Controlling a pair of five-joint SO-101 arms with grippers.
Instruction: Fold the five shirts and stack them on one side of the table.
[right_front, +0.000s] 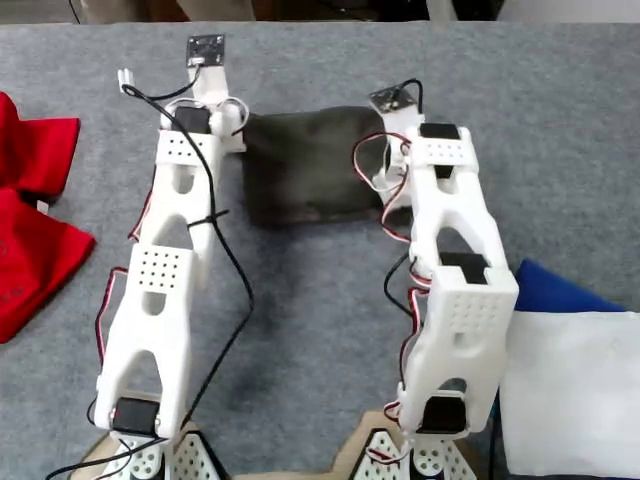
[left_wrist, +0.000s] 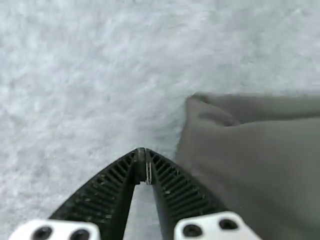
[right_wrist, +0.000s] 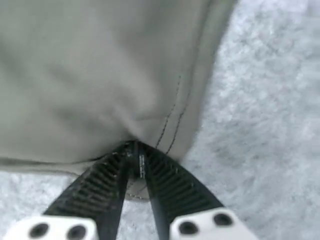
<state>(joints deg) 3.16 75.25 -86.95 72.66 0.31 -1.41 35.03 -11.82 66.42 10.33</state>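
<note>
Olive shirt (right_front: 305, 165) lay folded into a rough rectangle on the grey table (right_front: 320, 300), upper centre of the high view, between the two arms' wrists.

Left gripper (left_wrist: 141, 167): claw closed, black ribbed fingertips (left_wrist: 112, 187) meeting with nothing visible between them. It sat low over bare table, just beside one corner of the olive shirt and not clearly touching the cloth. In the high view this arm ran up the left of centre, its wrist at the shirt's left edge.

Right gripper (right_wrist: 134, 156): claw closed on the olive shirt. Cloth was pinched at the tips near a stitched hem, with creases running out from the pinch point. In the high view this arm ran up the right of centre, its wrist over the shirt's right edge.

Red shirts (right_front: 35, 250) lay at the left edge of the high view, well apart from the arms. White shirt (right_front: 575, 390) sat flat at lower right, with a blue shirt (right_front: 550, 290) showing from under its upper edge.
</note>
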